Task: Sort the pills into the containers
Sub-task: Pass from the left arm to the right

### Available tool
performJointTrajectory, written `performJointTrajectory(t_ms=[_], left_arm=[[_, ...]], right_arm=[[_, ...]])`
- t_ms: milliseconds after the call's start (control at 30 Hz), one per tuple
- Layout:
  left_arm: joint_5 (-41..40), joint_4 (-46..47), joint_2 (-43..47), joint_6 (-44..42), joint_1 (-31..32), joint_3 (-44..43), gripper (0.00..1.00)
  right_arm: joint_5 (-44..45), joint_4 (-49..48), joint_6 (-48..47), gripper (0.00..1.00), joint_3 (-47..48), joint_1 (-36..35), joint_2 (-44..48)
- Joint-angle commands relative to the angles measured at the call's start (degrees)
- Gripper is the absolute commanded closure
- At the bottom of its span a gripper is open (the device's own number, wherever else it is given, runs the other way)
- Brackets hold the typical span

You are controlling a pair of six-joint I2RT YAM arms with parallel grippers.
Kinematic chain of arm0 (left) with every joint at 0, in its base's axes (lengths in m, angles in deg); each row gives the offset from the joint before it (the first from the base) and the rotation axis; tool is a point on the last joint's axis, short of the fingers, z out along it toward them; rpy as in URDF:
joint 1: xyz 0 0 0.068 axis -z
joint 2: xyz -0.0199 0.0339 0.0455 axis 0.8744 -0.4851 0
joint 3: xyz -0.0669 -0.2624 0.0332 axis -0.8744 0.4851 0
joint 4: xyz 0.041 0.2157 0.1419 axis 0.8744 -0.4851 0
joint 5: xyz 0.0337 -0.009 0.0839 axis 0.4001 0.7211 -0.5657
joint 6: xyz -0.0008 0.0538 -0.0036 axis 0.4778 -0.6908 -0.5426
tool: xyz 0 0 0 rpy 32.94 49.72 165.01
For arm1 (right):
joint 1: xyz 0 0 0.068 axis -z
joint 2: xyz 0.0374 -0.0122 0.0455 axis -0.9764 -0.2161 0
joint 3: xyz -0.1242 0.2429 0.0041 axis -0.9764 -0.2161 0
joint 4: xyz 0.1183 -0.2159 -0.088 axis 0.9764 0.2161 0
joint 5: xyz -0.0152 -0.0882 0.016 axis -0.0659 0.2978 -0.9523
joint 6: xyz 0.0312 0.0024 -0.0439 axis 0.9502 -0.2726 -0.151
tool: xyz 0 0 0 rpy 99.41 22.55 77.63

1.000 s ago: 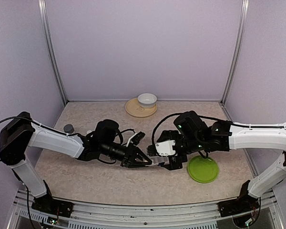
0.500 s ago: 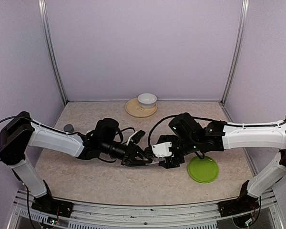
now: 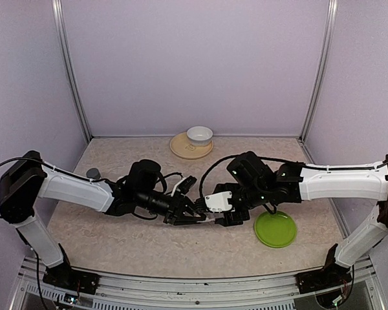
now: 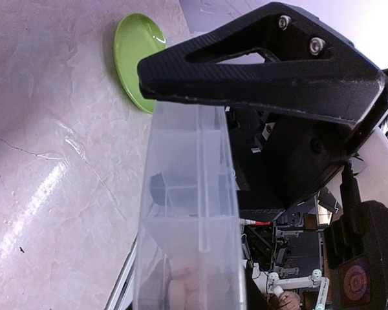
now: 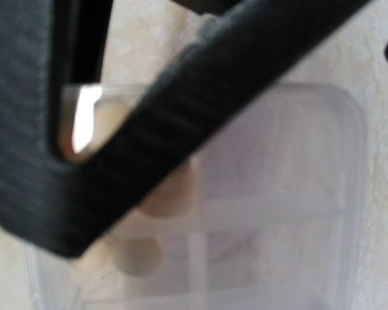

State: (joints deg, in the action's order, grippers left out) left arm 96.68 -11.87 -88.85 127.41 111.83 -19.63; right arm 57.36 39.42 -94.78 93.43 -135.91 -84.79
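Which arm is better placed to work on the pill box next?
Right, probably. The left end effector is clamped on the clear pill box, so it is occupied; the right end effector sits right beside the box.

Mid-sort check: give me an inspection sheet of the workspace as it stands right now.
Surface: beige marbled tabletop, some glare.
Job's things: clear compartmented plastic pill box at centre, between the two arms; tan round pills inside it, blurred.
Clutter: green round plate beside the right arm; white bowl on tan plate at the back; small grey cap by the left arm.
Grippers: left gripper shut on the box; right gripper at the box, jaw state unclear.
Cables: black cables loop over both arms.
Surroundings: lilac walls, metal posts.
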Motion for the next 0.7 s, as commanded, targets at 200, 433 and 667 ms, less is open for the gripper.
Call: performJointTrajectory(t_ms=[200, 433, 667], left_arm=[[-1.9, 0.7, 2.7, -1.2, -0.7, 0.9, 0.35], [-4.2, -0.2, 5.8, -1.7, -2.3, 3.1, 0.01], [-7.2, -0.4, 10.8, -1.8, -4.7, 7.5, 0.01]], right_arm=[[-1.3, -2.1, 3.0, 0.36, 2.1, 0.0, -0.3], [-1.1, -2.5, 4.0, 0.35, 2.1, 0.3, -1.6], [-2.0, -2.7, 6.8, 0.35, 4.1, 1.9, -4.8]])
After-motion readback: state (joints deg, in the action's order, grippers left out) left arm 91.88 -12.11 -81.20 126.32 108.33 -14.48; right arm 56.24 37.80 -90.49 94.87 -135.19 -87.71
